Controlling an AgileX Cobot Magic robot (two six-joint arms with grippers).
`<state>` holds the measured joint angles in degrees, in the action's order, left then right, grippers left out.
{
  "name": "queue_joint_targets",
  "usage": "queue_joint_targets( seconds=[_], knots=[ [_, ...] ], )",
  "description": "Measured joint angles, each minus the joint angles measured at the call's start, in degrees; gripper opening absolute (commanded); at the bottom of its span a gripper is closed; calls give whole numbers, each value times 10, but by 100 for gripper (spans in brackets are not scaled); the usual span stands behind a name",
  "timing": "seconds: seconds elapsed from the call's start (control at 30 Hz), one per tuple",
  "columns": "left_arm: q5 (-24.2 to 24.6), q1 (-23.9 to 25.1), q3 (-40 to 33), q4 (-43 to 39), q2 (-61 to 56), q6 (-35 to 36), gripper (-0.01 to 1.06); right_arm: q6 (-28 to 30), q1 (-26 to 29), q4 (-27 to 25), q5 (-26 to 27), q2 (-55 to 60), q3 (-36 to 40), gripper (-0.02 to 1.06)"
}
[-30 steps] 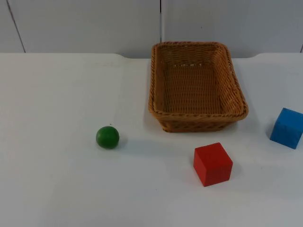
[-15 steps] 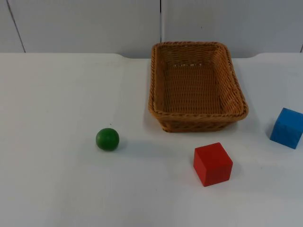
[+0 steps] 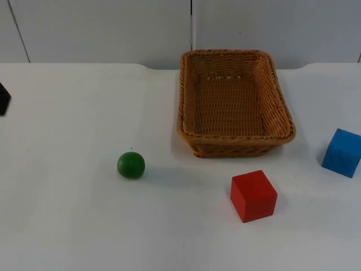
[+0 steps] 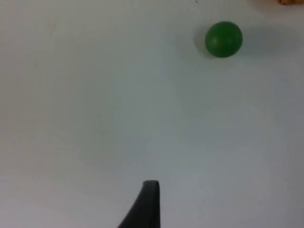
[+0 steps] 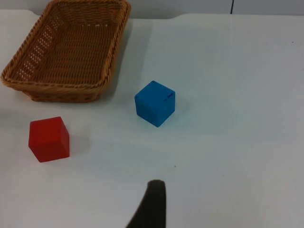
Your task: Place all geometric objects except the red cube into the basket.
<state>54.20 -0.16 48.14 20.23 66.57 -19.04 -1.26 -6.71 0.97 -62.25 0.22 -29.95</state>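
A: Which way do we go first? The small green wooden ball (image 3: 131,165) sits on the white table top (image 3: 67,214), left of the woven brown wicker basket (image 3: 236,144) and well apart from it. The left gripper (image 3: 3,99) is just entering at the table's left edge, so the ball lies ahead of it, toward the basket.

B: Agreed, the left arm is the nearer one for the ball. In the left wrist view the ball (image 4: 223,39) lies well ahead of the fingertip (image 4: 148,204), and being round it has no long axis to line up with. We cannot tell whether those fingers are spread or pressed together.

A: And the right side?

B: The blue cube (image 5: 155,103) stands near the basket's (image 5: 57,88) right side, ahead of the right fingertip (image 5: 153,204); probably the right arm waits. Its fingers we cannot judge either.

A: Count?

B: One ball, one blue cube, one red cube (image 3: 253,195) in front of the basket, one basket holding nothing yet.
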Motion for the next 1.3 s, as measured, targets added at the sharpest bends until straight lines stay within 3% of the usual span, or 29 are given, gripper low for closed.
queue_joint_targets(
  seconds=[0.13, 0.27, 0.3, 0.5, 0.8, 1.3],
  knots=[
    [-30, -29, 0, 0, 68, -4, 87, 0, 0, 0, 0, 0, 0, 78],
    [-122, -111, 0, -18, 143, 26, 87, 0, 0, 0, 0, 0, 0, 78],
    [-122, -111, 0, -18, 143, 26, 87, 0, 0, 0, 0, 0, 0, 78],
    [-207, -187, 28, -135, 250, 140, 87, 1, 0, 0, 0, 0, 0, 78],
    [-267, -206, 91, -158, 362, 155, 87, 1, 0, 0, 0, 0, 0, 78],
    [-283, -210, 176, -166, 490, 157, 87, 1, 0, 0, 0, 0, 0, 78]
  ],
)
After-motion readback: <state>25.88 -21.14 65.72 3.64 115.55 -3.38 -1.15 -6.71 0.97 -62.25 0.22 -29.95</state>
